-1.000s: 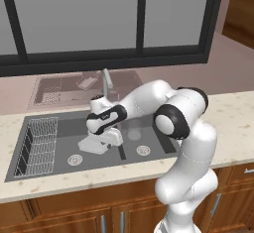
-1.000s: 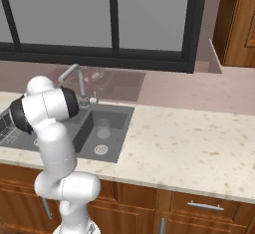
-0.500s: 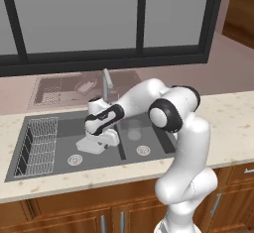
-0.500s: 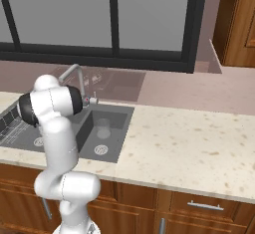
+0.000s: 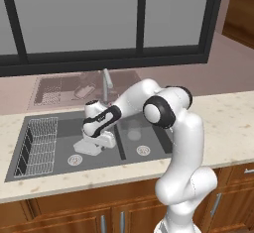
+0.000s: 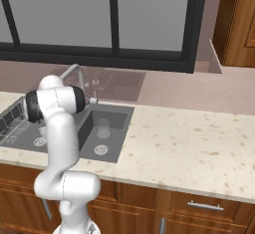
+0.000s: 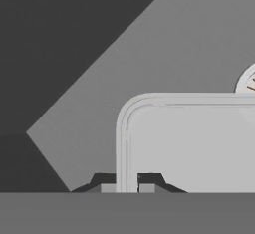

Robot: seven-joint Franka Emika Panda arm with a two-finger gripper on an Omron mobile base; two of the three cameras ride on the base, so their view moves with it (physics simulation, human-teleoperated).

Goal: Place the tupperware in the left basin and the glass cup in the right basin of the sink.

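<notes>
Plastic box (image 5: 90,146): whitish, flat, hanging low inside the wide left basin (image 5: 54,133) of the dark sink (image 5: 15,157), just above its floor, with the round drain (image 5: 75,159) at about seven o'clock from it. Gripper (image 7: 127,187): clamped on the box's rim, one fingertip (image 7: 105,184) either side of the edge. Glass cup (image 5: 134,133): upright in the narrow right basin (image 5: 154,140), at twelve o'clock from that basin's drain (image 5: 143,150); wire rack (image 5: 37,145) along the left basin's far left side.
</notes>
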